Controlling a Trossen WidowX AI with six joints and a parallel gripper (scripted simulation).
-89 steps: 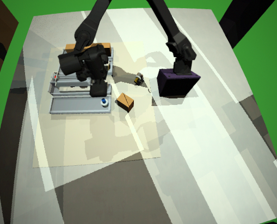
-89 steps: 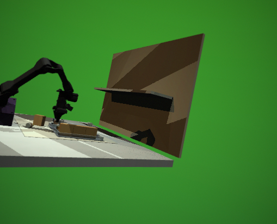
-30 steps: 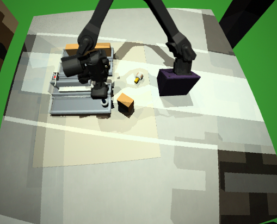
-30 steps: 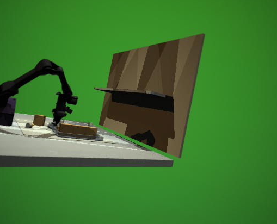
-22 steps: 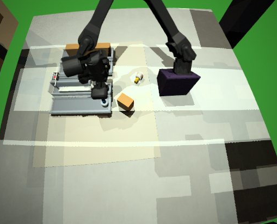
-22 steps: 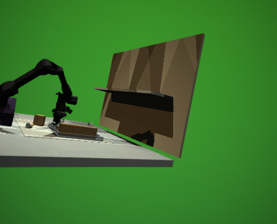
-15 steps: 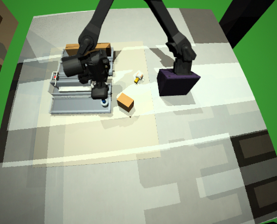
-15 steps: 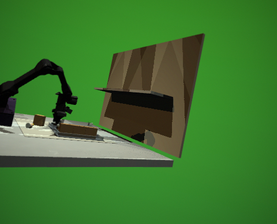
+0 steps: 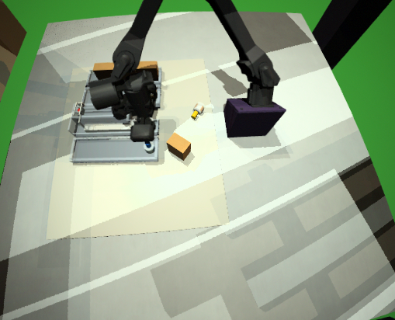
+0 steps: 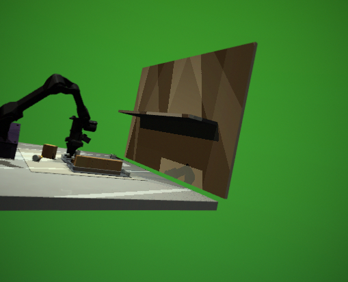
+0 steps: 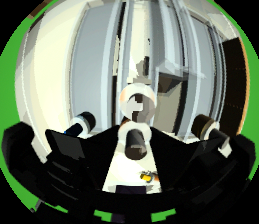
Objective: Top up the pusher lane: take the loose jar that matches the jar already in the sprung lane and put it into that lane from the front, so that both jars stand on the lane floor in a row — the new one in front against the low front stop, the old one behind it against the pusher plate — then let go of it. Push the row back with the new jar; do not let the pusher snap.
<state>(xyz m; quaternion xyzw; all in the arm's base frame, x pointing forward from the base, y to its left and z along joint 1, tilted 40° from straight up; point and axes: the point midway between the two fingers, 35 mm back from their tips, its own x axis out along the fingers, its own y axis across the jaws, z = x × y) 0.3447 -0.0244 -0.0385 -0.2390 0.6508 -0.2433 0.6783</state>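
My gripper (image 10: 73,153) (image 11: 134,129) is shut on a jar (image 11: 135,143) with a dark top and a white rim. It points down at the front end of the middle part of the grey lane rack (image 9: 116,161) (image 11: 115,30). Another jar (image 11: 137,102), pale with a grey and dark top, stands directly behind the held one in the wrist view. I cannot tell whether the two touch or whether the held jar is on the floor. The pusher plate is not clearly distinguishable. In the top view the arm hides the fingertips and both jars.
A blue-topped jar (image 9: 149,147) (image 11: 83,122) stands in the neighbouring lane, and a brown-topped jar (image 11: 205,126) on the other side. A yellow-capped jar (image 9: 197,110) (image 11: 146,176) lies in front of the rack near an orange block (image 9: 178,146) (image 10: 49,150). A long wooden block (image 10: 98,164) borders the rack.
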